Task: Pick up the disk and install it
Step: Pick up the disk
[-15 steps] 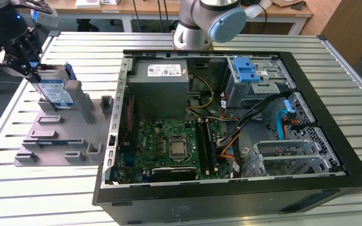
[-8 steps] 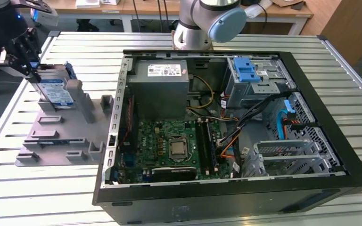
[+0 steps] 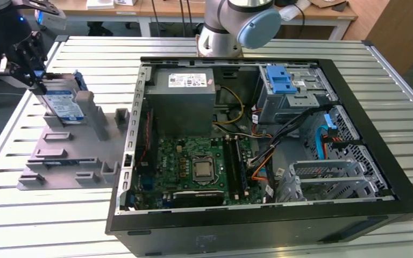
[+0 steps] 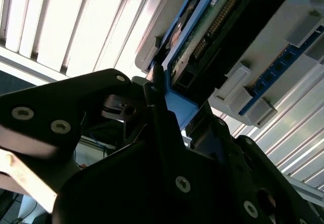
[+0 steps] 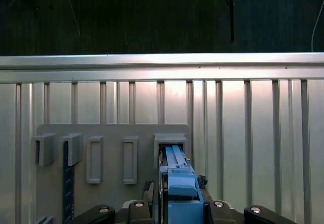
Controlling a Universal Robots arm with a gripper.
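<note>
The disk [image 3: 62, 103] stands upright in the grey stand [image 3: 63, 161] — fingers [image 4: 157, 117] gripping its top.

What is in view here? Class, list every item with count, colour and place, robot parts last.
Slatted metal table: one, silver, under everything.
Open computer case: one, black, on the table.
Boxy metal power supply: one, grey, inside the case.
Flat circuit motherboard: one, green, inside the case.
Plastic drive bracket: one, blue, inside the case.
Plastic stand with upright posts: one, grey, beside the case, toward the exterior view's left.
Rectangular metal disk with blue plastic rails: one, silver, upright in the stand.
Robot arm: one, silver-blue, beyond the case.
Tool: one, black, shut on the disk.
</note>
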